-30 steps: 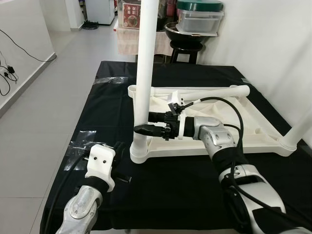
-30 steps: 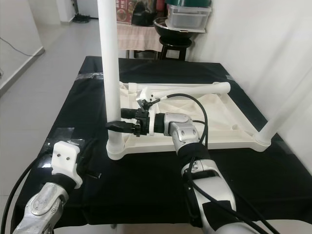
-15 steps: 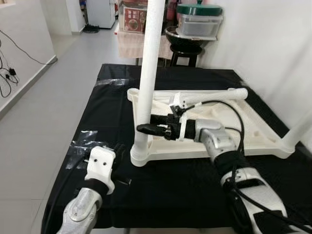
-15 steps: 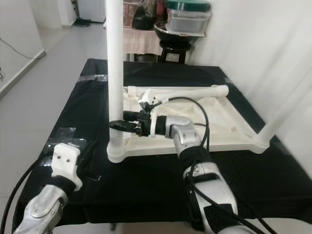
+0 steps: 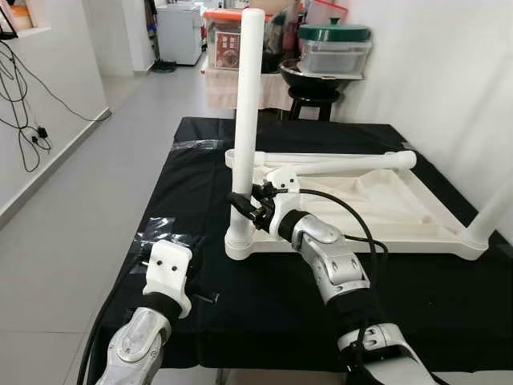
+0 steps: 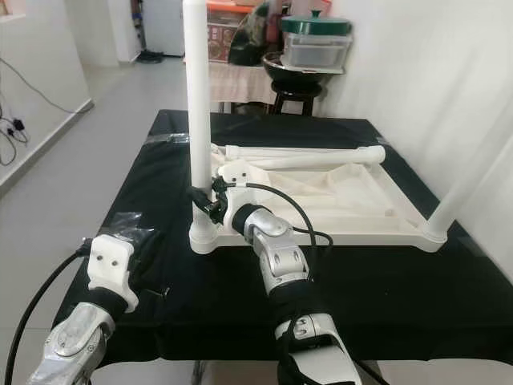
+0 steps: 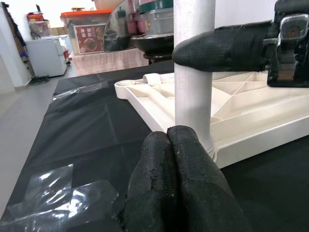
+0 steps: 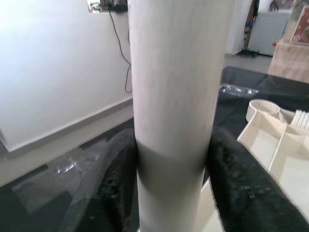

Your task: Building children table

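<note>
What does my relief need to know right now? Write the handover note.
Right gripper: jaws shut on the upright leg low down, near its corner socket in the upturned tabletop.
Left gripper: shut, empty, low over the black cloth beside that corner.
Done: two legs stand upright, this one and one at the right corner.
Left: a loose leg lies across the tabletop.
</note>
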### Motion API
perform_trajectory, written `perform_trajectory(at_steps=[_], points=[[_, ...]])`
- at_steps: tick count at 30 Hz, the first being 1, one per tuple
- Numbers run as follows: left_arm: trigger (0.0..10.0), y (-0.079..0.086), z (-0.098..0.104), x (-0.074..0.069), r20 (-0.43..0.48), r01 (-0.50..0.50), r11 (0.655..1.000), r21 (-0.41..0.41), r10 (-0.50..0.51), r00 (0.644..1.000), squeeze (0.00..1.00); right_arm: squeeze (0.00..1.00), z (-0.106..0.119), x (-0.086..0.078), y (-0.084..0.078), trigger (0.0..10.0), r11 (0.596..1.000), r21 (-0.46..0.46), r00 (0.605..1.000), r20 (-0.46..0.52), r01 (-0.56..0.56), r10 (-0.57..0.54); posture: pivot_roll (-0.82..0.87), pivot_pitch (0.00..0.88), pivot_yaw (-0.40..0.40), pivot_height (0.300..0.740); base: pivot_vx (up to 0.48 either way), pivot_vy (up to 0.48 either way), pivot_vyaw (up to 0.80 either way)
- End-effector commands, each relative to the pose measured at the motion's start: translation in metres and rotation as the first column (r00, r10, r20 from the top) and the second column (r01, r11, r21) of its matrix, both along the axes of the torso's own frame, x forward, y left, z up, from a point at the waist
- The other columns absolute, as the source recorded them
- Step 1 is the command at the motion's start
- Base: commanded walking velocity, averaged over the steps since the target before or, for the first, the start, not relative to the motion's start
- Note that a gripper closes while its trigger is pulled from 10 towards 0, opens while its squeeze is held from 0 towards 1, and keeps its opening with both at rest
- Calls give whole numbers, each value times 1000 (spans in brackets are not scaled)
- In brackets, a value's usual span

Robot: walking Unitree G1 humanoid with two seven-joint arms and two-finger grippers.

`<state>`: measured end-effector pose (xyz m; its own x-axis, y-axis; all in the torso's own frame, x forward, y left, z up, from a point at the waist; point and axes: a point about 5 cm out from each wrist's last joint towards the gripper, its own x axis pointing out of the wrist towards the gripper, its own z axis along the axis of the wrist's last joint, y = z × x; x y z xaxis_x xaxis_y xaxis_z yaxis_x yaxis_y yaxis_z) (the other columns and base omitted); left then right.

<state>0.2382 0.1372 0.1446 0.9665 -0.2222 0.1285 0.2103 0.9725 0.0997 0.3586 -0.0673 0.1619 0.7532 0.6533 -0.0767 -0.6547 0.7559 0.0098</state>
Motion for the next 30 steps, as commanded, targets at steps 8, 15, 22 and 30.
perform_trajectory(at_steps=[8,15,22,30], points=[[10000,-1,-3,1,-10,-1,1000,-4,1,1000,0,1000,24,-1,1,10000,930,76,932,70,-360,355,57,0,-99,740,0,0,0],[10000,-1,-4,0,-12,0,1000,-2,0,1000,0,0,38,3,-2,10000,796,13,795,57,-605,604,84,0,-100,740,0,0,0],[10000,-2,-5,-3,-16,-1,1000,2,1,1000,0,0,36,5,-6,0,708,2,707,-40,-706,706,106,0,-112,740,0,0,0],[10000,-2,-5,-4,-18,1,1000,3,-1,1000,0,0,33,11,-19,0,760,36,760,-10,-649,650,100,0,-101,740,0,0,0]])
